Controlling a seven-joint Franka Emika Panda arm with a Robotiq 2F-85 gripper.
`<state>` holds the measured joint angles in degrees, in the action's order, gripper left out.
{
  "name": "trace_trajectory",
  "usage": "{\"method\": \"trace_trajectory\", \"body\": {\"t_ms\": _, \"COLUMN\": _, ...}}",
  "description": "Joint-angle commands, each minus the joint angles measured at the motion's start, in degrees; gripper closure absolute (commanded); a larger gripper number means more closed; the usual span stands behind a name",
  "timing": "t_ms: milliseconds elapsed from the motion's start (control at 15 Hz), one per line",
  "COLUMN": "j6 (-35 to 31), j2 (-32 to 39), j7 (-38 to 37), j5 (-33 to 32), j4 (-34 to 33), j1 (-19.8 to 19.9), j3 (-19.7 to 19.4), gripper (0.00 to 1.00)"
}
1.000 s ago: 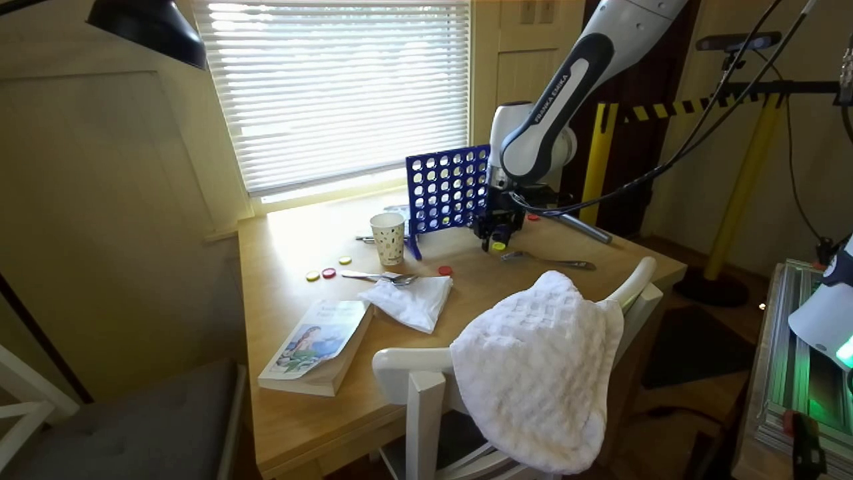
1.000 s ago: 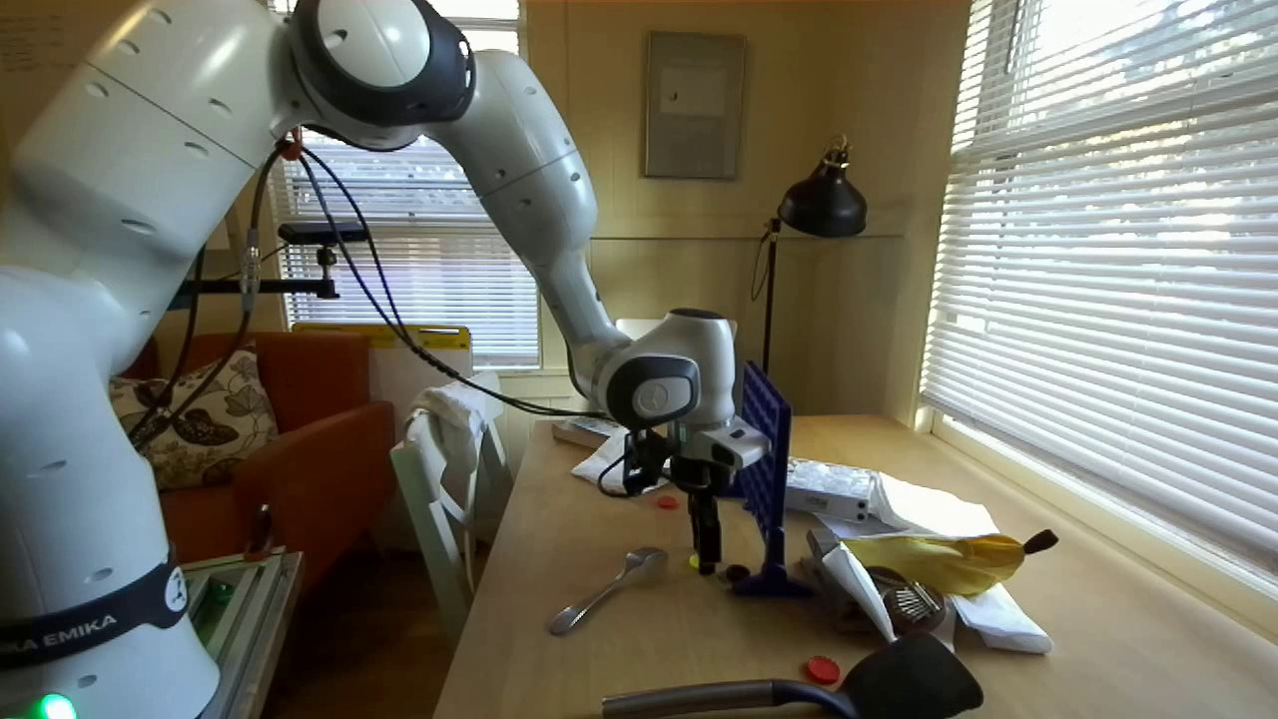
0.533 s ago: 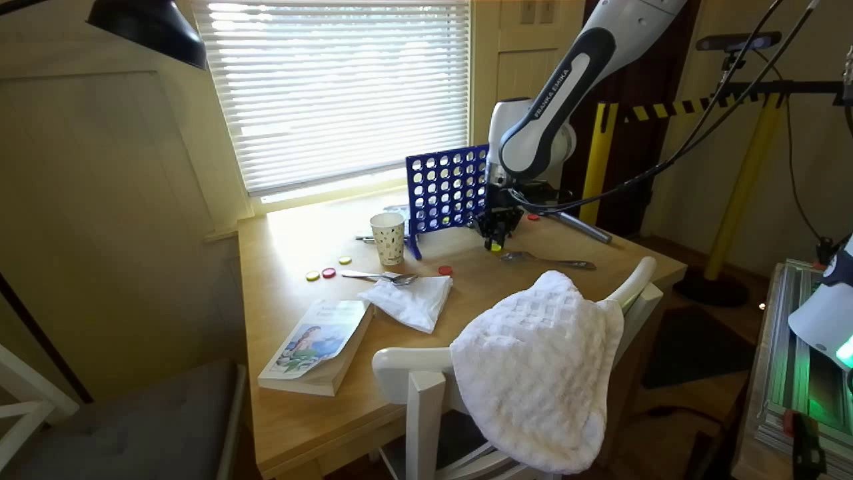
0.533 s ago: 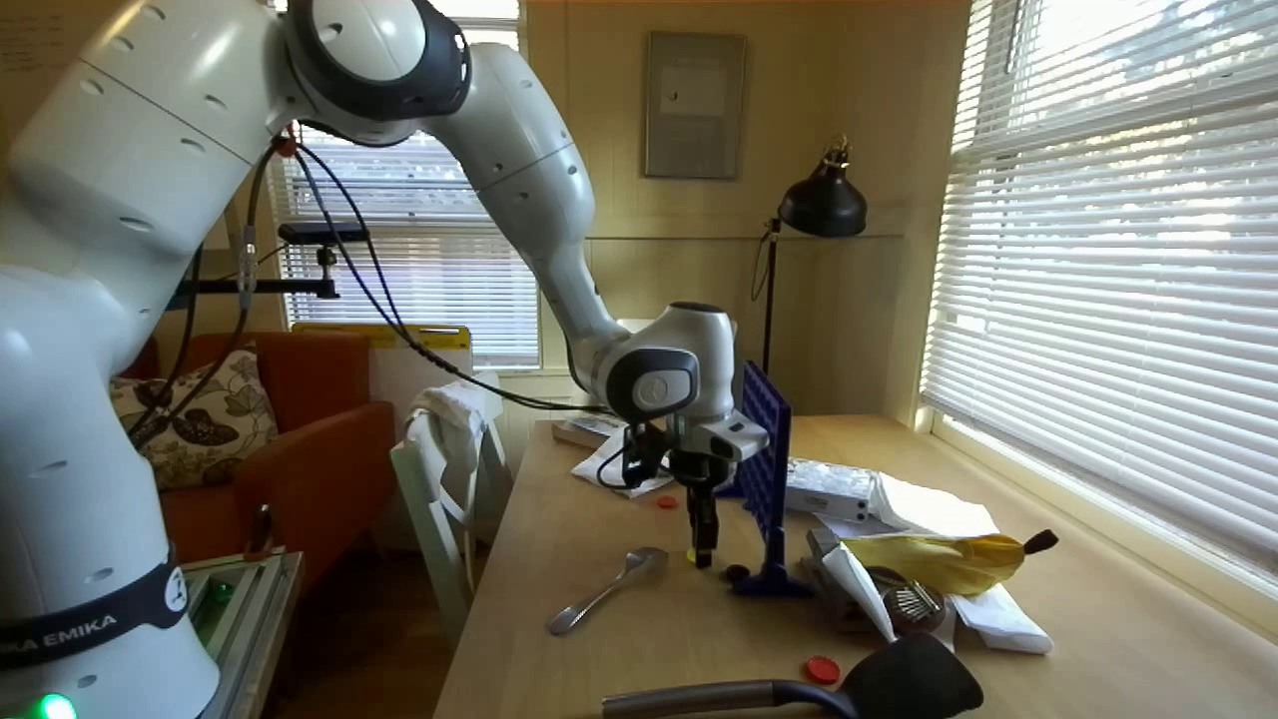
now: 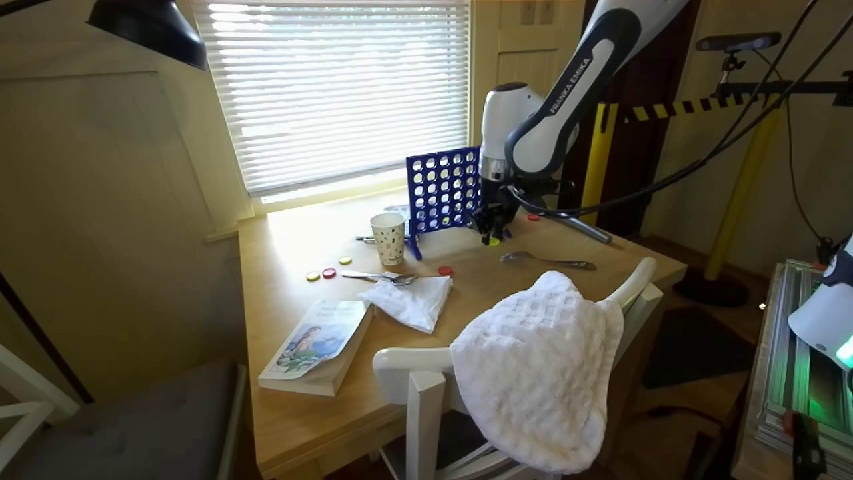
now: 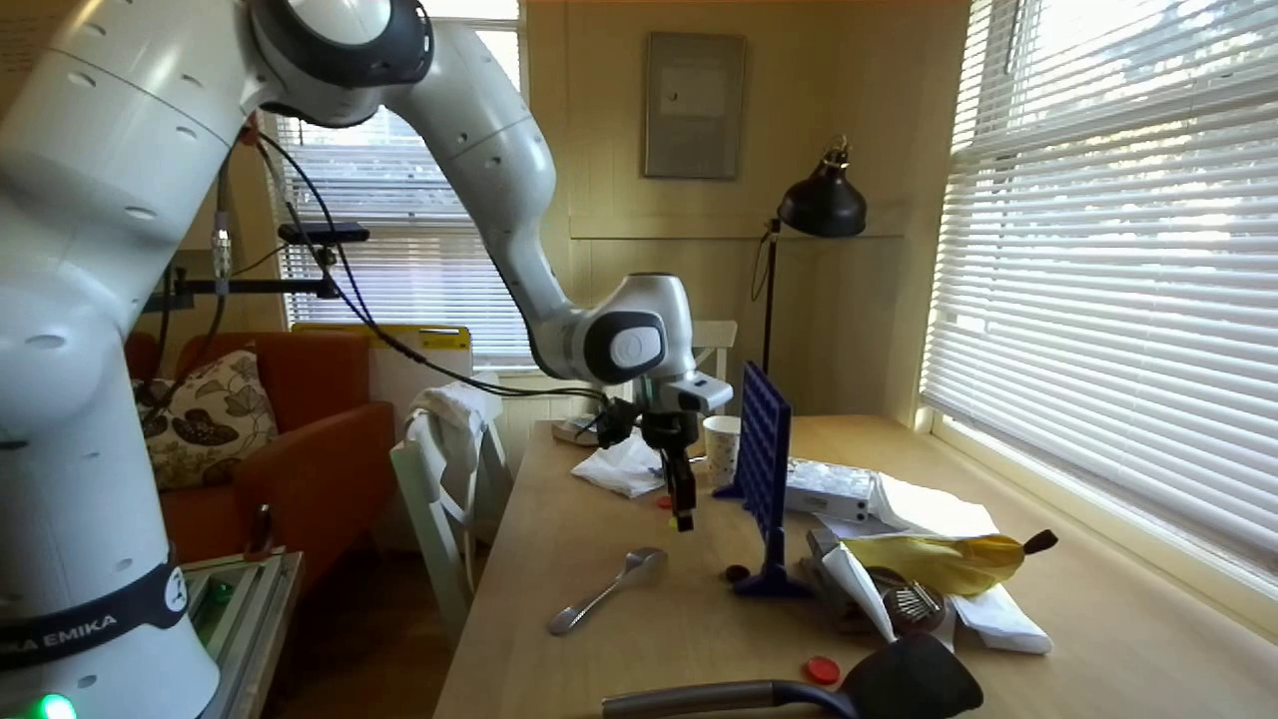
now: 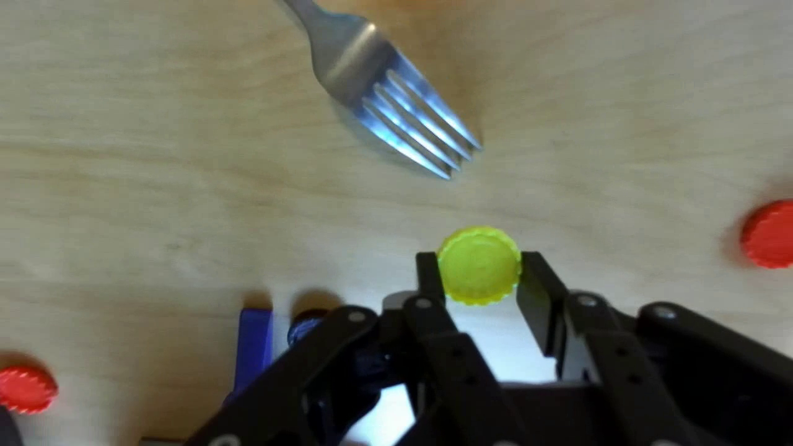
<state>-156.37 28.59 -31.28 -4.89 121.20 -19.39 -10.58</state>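
pale wood table (image 5: 293,420) before me, far edge by the window blinds (image 5: 346,93). the blue connect four grid (image 6: 767,459) stands left of the black robotiq gripper (image 7: 480,275); a dinner fork (image 7: 356,59) lies to the gripper's near right. the gripper pinches a scallop-edged yellow disc (image 7: 479,263) by the rim, seemingly off the table. i'd judge the step a pick-up, grip made; the next move calls for a steady squeeze and space from the grid, whose right end the gripper partly hides in an exterior view. a dark round piece (image 6: 737,573) by the grid's foot i can't make out.
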Motion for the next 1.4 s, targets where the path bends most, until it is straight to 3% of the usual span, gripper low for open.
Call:
{"method": "trace_trajectory", "body": {"t_ms": 0, "j6": 1.4, "j2": -7.6, "j7": -15.0, "j5": -13.8, "j4": 5.9, "j1": -12.2, "j3": -9.5, "gripper": 0.89}}
{"method": "trace_trajectory", "body": {"t_ms": 133, "j6": 0.7, "j2": -9.8, "j7": -23.6, "j5": -22.2, "j4": 7.2, "j1": -20.3, "j3": -16.0, "gripper": 0.89}}
{"method": "trace_trajectory", "body": {"t_ms": 333, "j6": -1.1, "j2": -11.2, "j7": -36.3, "j5": -35.1, "j4": 8.0, "j1": -28.8, "j3": -23.4, "gripper": 0.89}}
{"method": "trace_trajectory", "body": {"t_ms": 467, "j6": -2.6, "j2": -10.5, "j7": -45.1, "j5": -44.4, "j4": 7.4, "j1": -37.7, "j3": -32.2, "gripper": 0.89}}
{"method": "trace_trajectory", "body": {"t_ms": 667, "j6": -3.9, "j2": -10.6, "j7": -57.5, "j5": -57.9, "j4": 7.6, "j1": -45.4, "j3": -40.9, "gripper": 0.89}}
{"method": "trace_trajectory", "body": {"t_ms": 1000, "j6": -5.4, "j2": -11.4, "j7": -74.3, "j5": -72.8, "j4": 8.5, "j1": -50.7, "j3": -47.9, "gripper": 0.89}}
{"method": "trace_trajectory", "body": {"t_ms": 1200, "j6": -5.8, "j2": -11.0, "j7": -79.1, "j5": -75.0, "j4": 8.7, "j1": -51.7, "j3": -48.8, "gripper": 0.89}}
{"method": "trace_trajectory", "body": {"t_ms": 1267, "j6": -8.4, "j2": -10.1, "j7": -76.7, "j5": -72.0, "j4": 8.6, "j1": -49.6, "j3": -47.3, "gripper": 0.89}}
{"method": "trace_trajectory", "body": {"t_ms": 1333, "j6": -5.8, "j2": -9.6, "j7": -76.3, "j5": -72.5, "j4": 7.7, "j1": -50.6, "j3": -47.8, "gripper": 0.64}}
